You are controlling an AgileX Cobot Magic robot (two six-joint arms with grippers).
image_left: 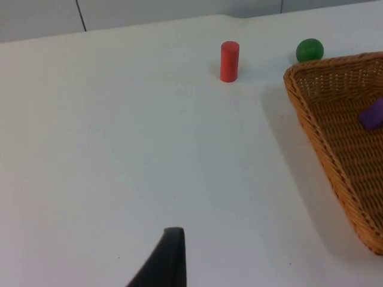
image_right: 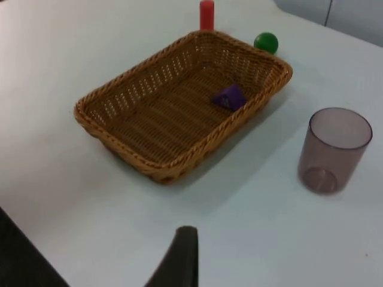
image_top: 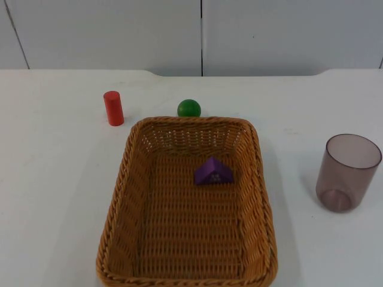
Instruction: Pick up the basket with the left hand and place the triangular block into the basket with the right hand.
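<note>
woven brown basket (image_top: 119, 209) sat flat on table; purple triangular block (image_top: 213, 172) lay inside, nr its far right.

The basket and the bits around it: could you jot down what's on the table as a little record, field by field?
basket: wicker basket resting on the white table
inside basket: purple triangular block, on the woven floor toward the far end
behind basket: green ball close to the far rim; red cylinder upright, further left
right of basket: translucent cup, upright, apart from the basket
left claw: black fingertip over bare table, left of the basket
right claw: black fingertip over the table, near the basket and cup
</note>
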